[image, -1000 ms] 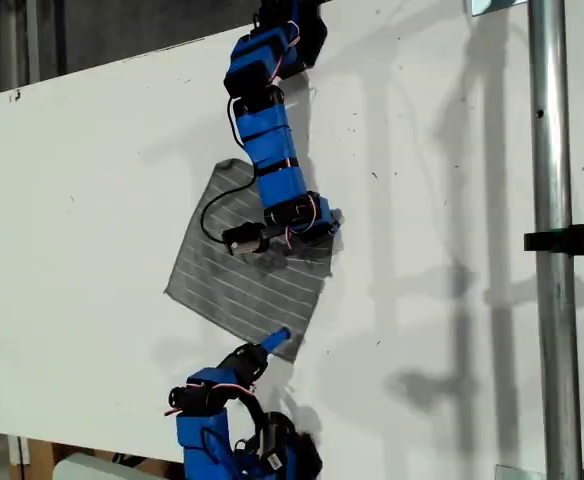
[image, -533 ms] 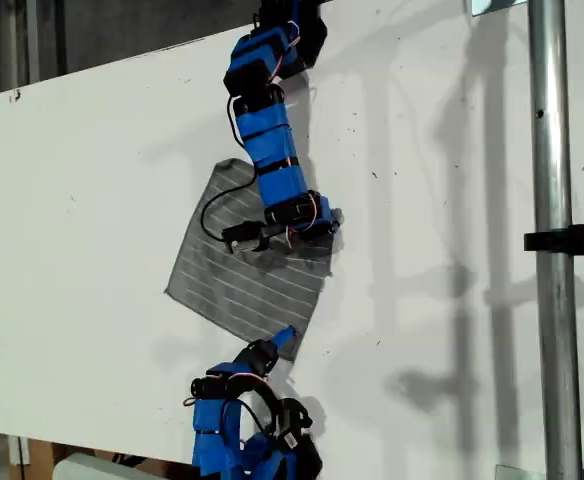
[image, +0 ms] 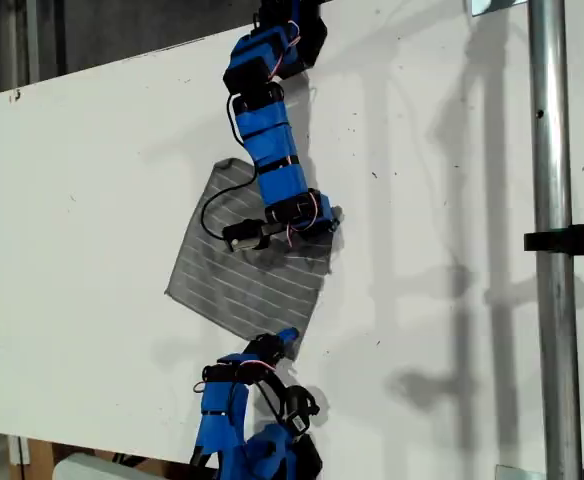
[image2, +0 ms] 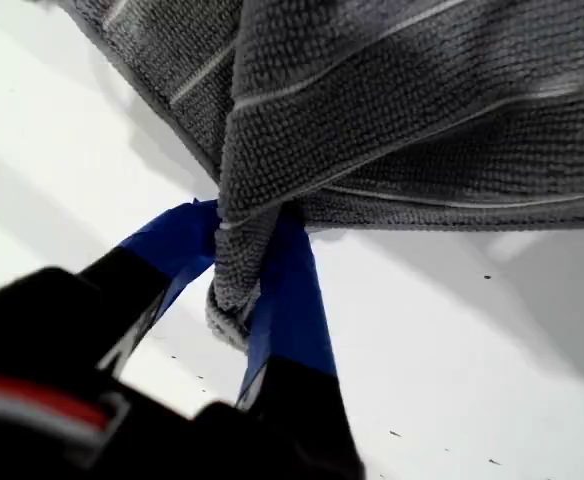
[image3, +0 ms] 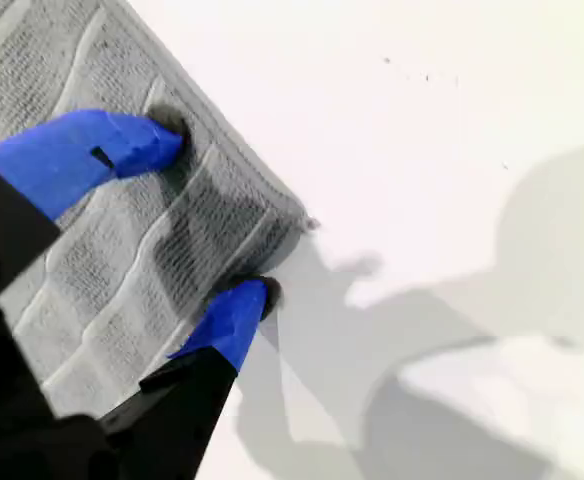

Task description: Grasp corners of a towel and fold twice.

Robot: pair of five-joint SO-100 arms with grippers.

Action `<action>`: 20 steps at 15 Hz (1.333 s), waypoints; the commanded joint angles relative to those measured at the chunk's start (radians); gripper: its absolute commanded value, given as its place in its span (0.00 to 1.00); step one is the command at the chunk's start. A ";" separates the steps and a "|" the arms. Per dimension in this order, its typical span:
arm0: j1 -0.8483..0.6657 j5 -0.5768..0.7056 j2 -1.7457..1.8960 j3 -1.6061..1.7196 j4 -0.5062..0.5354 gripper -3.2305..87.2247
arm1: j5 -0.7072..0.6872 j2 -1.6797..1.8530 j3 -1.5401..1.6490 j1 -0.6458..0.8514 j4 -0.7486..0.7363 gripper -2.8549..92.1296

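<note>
Towel [image: 250, 270] | 1st claw [image2: 242, 285] pinching corner [image2: 230, 300] | 2nd claw [image3: 187, 215] spread, straddling corner.

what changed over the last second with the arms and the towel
The arm at the bottom of the exterior view swung toward that view's right, and its blue fingertip stayed at the towel's near corner. That arm carries my first gripper, now shut on the corner. The upper arm, with my second gripper open over another corner, barely moved. The towel lies flat where it was on the white table.
</note>
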 commanded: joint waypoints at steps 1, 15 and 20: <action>-0.006 -0.025 0.031 0.009 -0.023 0.01 | 0.008 0.035 0.008 -0.012 0.017 0.03; 0.376 -0.265 0.667 -0.109 0.227 0.01 | -0.227 0.245 -0.080 -0.150 -0.222 0.03; 0.285 -0.166 0.560 -0.143 0.124 0.01 | -0.224 0.354 0.055 -0.063 -0.064 0.03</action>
